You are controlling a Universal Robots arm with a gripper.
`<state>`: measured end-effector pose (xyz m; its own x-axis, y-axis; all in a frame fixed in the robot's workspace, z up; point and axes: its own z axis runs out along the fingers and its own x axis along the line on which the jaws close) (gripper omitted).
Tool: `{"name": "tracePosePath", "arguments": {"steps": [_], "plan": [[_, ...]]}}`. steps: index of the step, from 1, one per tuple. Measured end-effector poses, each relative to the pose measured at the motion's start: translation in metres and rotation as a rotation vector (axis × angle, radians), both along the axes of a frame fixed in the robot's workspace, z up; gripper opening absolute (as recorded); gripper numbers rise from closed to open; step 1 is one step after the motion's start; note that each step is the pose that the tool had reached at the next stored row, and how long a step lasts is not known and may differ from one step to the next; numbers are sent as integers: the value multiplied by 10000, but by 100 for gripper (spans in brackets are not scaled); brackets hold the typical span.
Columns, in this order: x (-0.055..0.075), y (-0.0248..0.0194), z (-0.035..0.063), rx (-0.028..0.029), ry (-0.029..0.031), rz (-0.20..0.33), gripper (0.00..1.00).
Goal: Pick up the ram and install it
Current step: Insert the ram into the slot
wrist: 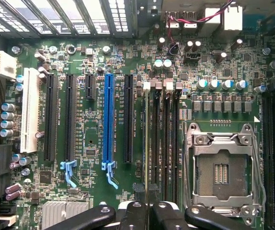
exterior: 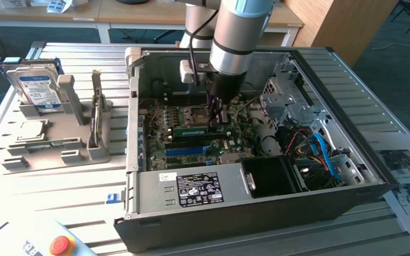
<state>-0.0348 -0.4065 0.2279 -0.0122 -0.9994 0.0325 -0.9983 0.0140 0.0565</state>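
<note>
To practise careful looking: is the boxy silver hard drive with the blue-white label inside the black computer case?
No, the silver hard drive stands in a grey holder outside the black computer case.

Matt black metal case (exterior: 262, 213), glossy green motherboard (wrist: 91, 124), ribbed metal table (exterior: 62, 186)

Nothing legible anywhere. Power supply (exterior: 190, 188) carries a black label (exterior: 199, 190) with white print and cert-style marks, too fine to read. White sticker (exterior: 166, 177) just beside that label: same. Hard drive (exterior: 40, 89), on the worktop (exterior: 62, 186) well apart from the power supply: blue-white label, print unreadable. Motherboard (wrist: 94, 143), beyond the power supply: white silkscreen lettering beside the blue slot (wrist: 109, 120), unreadable.
</note>
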Motion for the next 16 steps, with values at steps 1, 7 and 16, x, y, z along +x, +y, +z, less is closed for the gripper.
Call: {"name": "tracePosePath", "arguments": {"steps": [1, 7, 16], "plan": [[0, 0, -1, -1, 0, 0, 12], [0, 2, -3, 1, 0, -10, 12], [0, 9, -3, 1, 0, -60, 12]]}}
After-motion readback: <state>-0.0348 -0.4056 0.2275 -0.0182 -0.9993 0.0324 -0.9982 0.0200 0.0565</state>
